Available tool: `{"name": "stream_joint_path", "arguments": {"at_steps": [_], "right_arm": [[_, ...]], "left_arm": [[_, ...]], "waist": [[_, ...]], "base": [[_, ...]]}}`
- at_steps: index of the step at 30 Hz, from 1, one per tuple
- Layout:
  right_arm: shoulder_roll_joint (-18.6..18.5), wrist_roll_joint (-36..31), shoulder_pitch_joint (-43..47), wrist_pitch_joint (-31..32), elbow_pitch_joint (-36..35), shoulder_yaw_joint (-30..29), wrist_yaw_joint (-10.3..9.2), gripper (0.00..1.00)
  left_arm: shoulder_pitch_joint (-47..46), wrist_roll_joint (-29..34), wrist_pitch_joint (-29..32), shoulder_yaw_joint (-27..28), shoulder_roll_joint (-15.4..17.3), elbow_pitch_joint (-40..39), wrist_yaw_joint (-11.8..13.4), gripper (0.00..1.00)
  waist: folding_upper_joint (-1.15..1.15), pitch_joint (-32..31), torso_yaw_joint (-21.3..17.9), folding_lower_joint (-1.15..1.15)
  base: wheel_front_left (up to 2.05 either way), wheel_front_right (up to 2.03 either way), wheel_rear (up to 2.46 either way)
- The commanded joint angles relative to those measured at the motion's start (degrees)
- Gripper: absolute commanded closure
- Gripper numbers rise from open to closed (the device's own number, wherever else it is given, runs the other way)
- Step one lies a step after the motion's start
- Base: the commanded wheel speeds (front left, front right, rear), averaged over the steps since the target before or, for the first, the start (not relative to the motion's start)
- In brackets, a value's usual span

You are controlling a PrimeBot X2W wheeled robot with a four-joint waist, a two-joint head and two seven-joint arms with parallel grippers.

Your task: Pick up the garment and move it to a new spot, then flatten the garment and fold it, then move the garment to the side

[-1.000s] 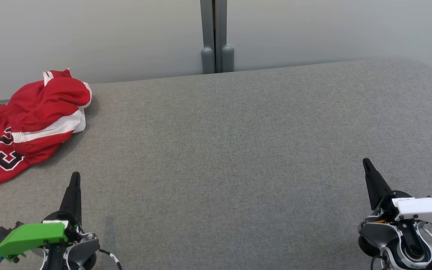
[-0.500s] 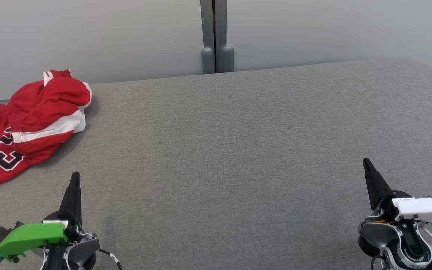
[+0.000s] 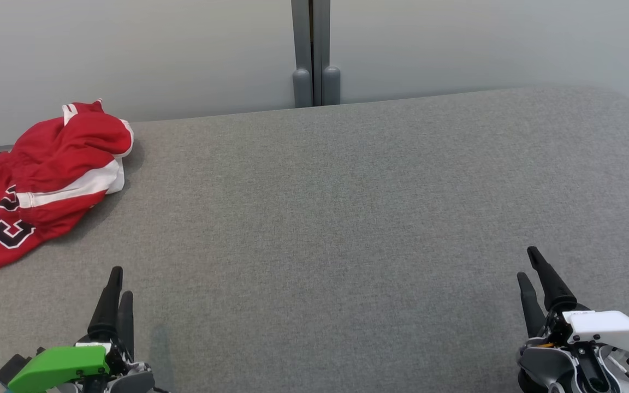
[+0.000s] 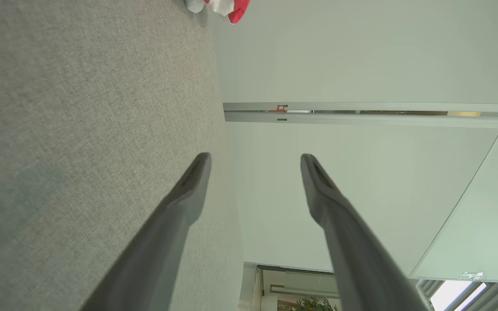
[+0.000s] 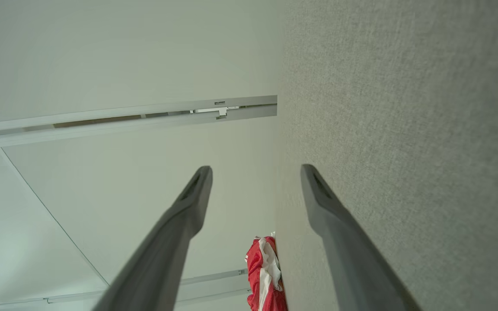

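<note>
Two grippers are being held low over the near side of the grey fabric surface (image 3: 347, 218), both empty. The left gripper (image 3: 121, 281) at the near left and the right gripper (image 3: 526, 262) at the near right are each being shown with fingers parted, a gap being seen between the tips in both wrist views. No part of the task is being judged as done; the first step, the pick-up, is only being opened. The garment (image 3: 47, 180), red with white stripes and a dark number, is lying crumpled at the far left corner of the surface, well apart from both grippers and nearer the left one. The next move is being judged to call for wider jaws and a reach by the left arm, far and leftward, down onto a raised fold of cloth. Care is being called for at the edges: the garment is lying close to the far edge below the pale wall (image 3: 129, 49), and its left part is being cut off by the frame, so any overhang cannot be told. Open room is being offered by the bare middle and right of the surface, as far as the rounded far-right corner.
</note>
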Motion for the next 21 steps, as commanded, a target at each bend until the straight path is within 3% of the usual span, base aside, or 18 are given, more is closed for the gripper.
{"name": "stream_joint_path", "arguments": {"at_steps": [1, 10, 21], "right_arm": [[-0.2, -0.3, -0.8, -0.7, -1.0, 0.5, 0.01, 0.0], [-0.3, -2.7, -0.2, -3.2, -1.9, 1.7, 0.01, 0.0], [-0.4, -12.2, 0.2, -6.0, -4.5, 2.5, 0.02, 0.0]], "left_arm": [[-0.7, 0.3, -0.7, -0.5, 0.1, -1.1, 0.0, 0.0], [-0.1, 2.7, -3.3, -2.4, 0.2, -2.3, 0.2, 0.0], [0.2, 11.9, -6.1, -4.4, 0.3, -6.1, 2.7, 0.0]], "waist": [[0.0, 0.0, 0.0, 0.0], [0.0, 0.0, 0.0, 0.0], [0.0, 0.1, -0.1, 0.0]], "base": [[0.0, 0.0, 0.0], [0.0, 0.0, 0.0], [0.0, 0.0, 0.0]]}}
